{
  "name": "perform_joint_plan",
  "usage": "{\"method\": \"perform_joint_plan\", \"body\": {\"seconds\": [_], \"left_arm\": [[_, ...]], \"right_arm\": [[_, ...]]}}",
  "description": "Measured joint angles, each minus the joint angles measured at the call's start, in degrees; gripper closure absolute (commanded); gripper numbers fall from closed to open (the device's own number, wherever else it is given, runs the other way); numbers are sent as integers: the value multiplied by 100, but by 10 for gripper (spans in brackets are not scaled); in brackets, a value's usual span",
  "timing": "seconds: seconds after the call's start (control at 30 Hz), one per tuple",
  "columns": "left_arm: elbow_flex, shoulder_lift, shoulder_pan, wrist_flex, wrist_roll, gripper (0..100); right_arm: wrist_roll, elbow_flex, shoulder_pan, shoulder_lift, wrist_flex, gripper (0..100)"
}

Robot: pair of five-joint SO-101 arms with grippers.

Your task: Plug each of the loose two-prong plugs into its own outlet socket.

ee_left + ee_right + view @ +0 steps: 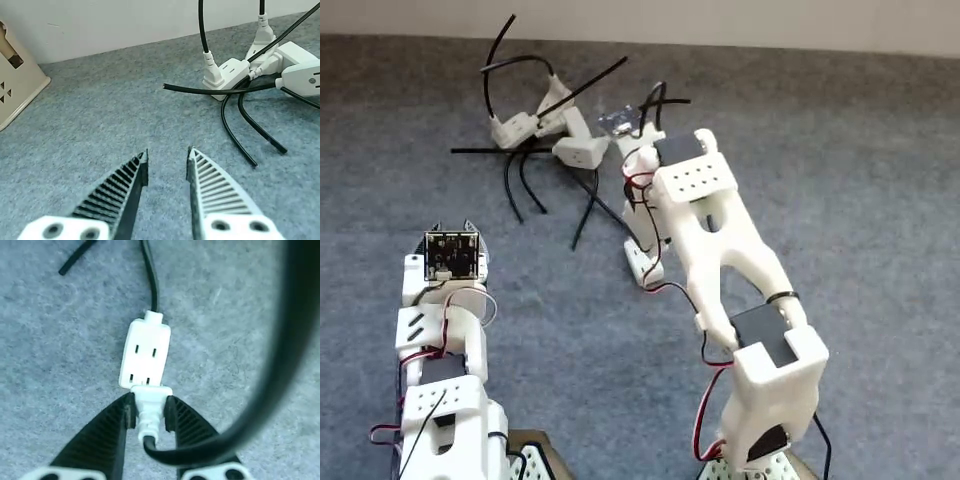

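My right gripper [150,399] is shut on a white two-prong plug [150,412]. The plug's front butts against the near end of a white outlet block [145,357] lying on the carpet, and two slot pairs show on the block's face. The plug's black cord [280,380] loops close past the camera. From above, this block [642,262] peeks out beside the right arm [720,250], which hides its own gripper. My left gripper [167,152] [452,225] is open over bare carpet, well short of a cluster of outlet blocks [232,67] [535,125] and plugs [212,70].
Black cords [525,185] trail from the far cluster across the grey carpet [840,150]. In the left wrist view a beige box [15,85] stands against the wall. Another outlet block [305,75] lies at the cluster's edge.
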Motion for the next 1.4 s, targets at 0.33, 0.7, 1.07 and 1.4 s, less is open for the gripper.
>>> {"method": "perform_joint_plan", "body": {"seconds": [0.33,0.7,1.07,1.4], "left_arm": [[0,0,0,0,0,867],[0,0,0,0,0,867],[0,-9,0,0,0,867],[0,-9,0,0,0,867]], "right_arm": [[0,387,-26,0,-185,992],[-97,2075,-114,-1011,-1354,992],[-114,1530,-158,-1125,-870,992],[-501,1881,-158,-1134,-1160,992]]}}
